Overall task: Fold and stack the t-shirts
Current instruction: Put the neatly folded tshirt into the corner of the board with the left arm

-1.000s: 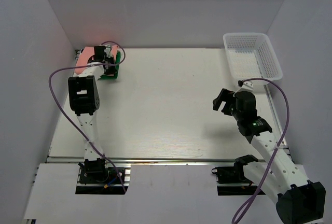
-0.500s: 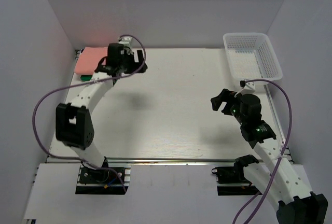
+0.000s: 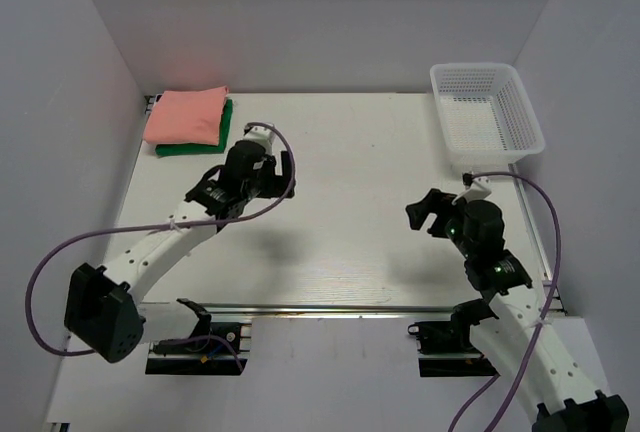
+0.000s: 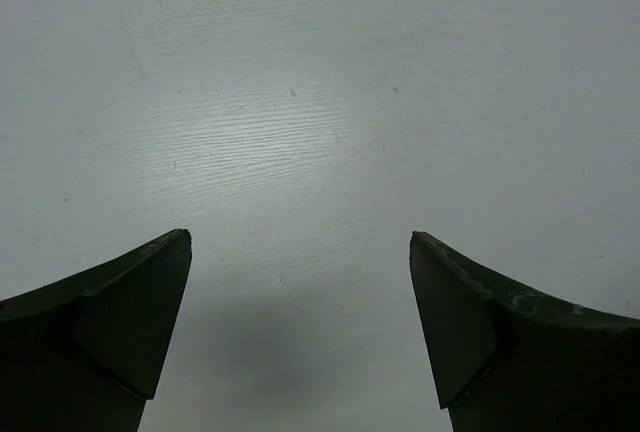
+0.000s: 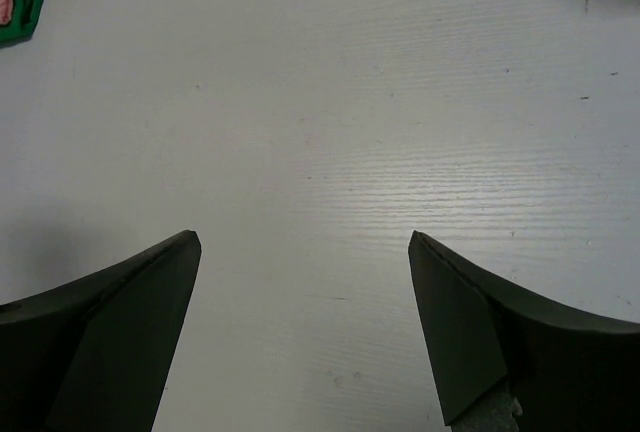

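Top external: salmon-pink t-shirt [image 3: 185,115] stacked atop green t-shirt [image 3: 190,149], far-left corner of table [image 3: 340,152]; left gripper [image 4: 300,242], right gripper [image 5: 305,237] splayed, empty; withdraw high, sparing stack.

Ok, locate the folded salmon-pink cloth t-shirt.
Top view: the salmon-pink t-shirt lies at the white table's far left corner, atop the folded bright green t-shirt.

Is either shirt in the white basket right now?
No, the pink shirt lies on the green shirt at the far-left corner, away from the basket.
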